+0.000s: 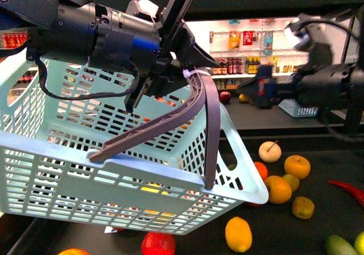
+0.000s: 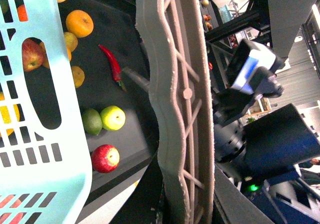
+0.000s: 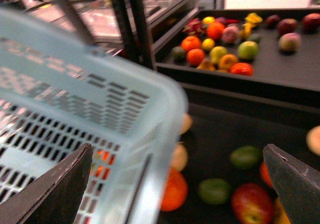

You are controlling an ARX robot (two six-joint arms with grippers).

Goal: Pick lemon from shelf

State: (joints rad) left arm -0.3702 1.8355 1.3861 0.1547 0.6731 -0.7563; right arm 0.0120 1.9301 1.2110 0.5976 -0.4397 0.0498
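Closest in, the pale blue basket (image 1: 68,169) filled the front view from nine o'clock through to the middle. It hung tilted above the shelf (image 1: 335,155), its near rim dipping towards five o'clock. Its two grey handles (image 1: 196,104) met at the top, where the left claw (image 1: 190,58) was clamped tight on them. Yellow and orange showed through the slots; I couldn't tell whether that fruit lay inside or on the deck beneath. Loose fruit lay on the black deck from the basket's lower corner out towards three o'clock, but the upper deck behind was mostly bare. Up at two o'clock the right claw (image 3: 177,184) hung above the decks, its fingers (image 3: 60,184) spread wide with nothing between them. Loose oranges (image 1: 278,189) clustered at four o'clock, with a red chilli (image 1: 348,190) beyond them near the edge. The lemon (image 1: 238,234) lay on the lower deck at six o'clock, just beside the basket's corner. It was well below the right claw and apart from it, with a red apple (image 1: 158,244) over at seven o'clock.
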